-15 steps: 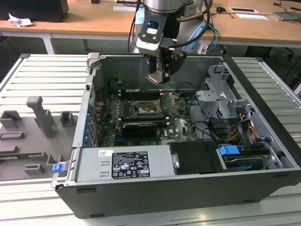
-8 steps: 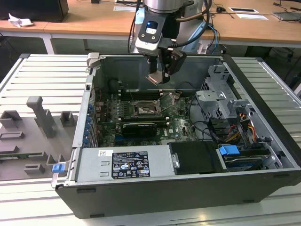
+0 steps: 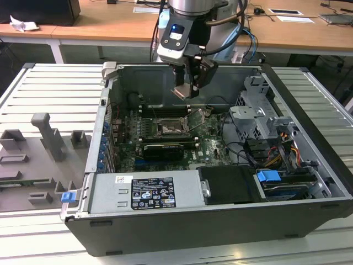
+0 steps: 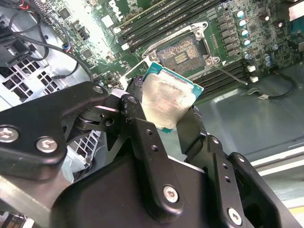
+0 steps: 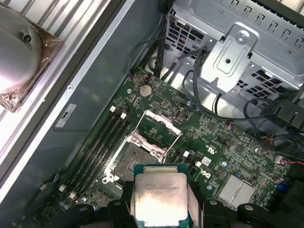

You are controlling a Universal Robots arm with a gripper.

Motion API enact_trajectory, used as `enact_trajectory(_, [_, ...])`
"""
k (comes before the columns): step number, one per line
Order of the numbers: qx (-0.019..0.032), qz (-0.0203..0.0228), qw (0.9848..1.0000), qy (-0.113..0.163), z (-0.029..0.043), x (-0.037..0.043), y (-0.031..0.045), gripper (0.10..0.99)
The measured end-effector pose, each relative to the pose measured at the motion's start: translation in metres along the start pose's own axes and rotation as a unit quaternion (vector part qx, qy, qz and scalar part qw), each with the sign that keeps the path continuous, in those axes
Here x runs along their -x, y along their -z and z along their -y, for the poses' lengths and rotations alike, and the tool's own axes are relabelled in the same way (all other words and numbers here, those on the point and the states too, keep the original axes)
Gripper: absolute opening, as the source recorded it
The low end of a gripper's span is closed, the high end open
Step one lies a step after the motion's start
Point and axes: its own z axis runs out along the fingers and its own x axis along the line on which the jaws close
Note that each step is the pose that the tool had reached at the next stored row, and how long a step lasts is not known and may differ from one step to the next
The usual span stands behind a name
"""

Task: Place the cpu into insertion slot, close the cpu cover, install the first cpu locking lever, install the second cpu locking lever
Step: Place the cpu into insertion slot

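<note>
Nothing seated yet — the hand pinches the cpu by its edges, off the slot, toward its one o'clock in the exterior view; cover stands open.

Gripper, its black fingers pinching the cpu by opposite edges, silver face showing, tilted, above the open insertion slot, green motherboard, long memory slots beside the socket

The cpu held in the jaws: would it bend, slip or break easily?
Probably stiff: the cpu looks flat though pinched only at two opposite edges. Its smooth metal face may be slippery if touched there. Likely light, since it looks so thin.
</note>
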Motion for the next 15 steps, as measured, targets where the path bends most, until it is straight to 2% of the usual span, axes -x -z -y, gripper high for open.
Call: enact_trajectory(15, [0.0005, 0.0025, 0.9996, -0.029, 0.0, 0.0, -0.0005, 0.529])
